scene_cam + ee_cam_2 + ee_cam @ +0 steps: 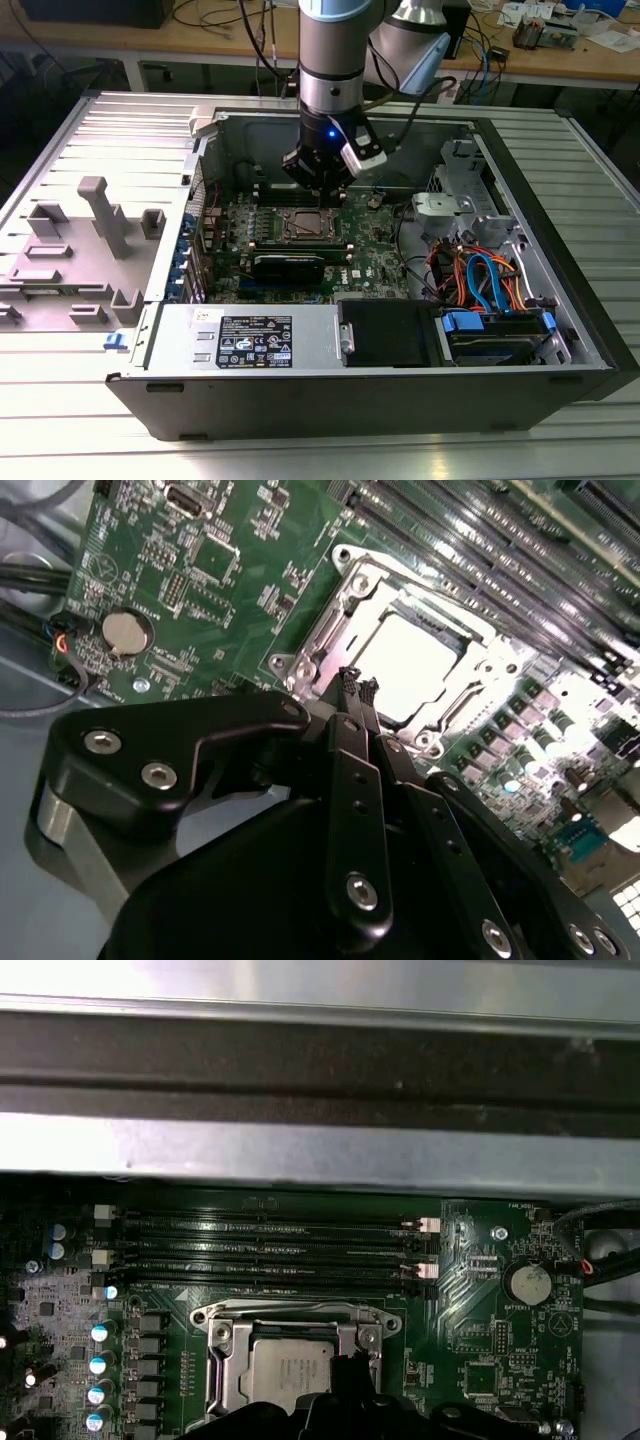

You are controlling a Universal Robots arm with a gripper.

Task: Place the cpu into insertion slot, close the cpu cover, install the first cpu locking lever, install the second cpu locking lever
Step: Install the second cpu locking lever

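Hovering directly above the insertion slot point(405, 670), gripper point(360, 685) jaws together, empty; cpu point(415, 665) seated, cpu cover point(285, 1312) closed around it.

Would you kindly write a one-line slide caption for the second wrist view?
Shut pincer poised at the edge of the socket's metal cover, with the chip seated inside.

Sticker: black, with rows of fine white print and small marks, at 7 o'clock from the socket in the exterior view; nothing legible.
Motherboard point(470, 1270) silkscreen: tiny white lettering, unreadable.
cpu point(290, 1375) top: faint engraved lines, unreadable.
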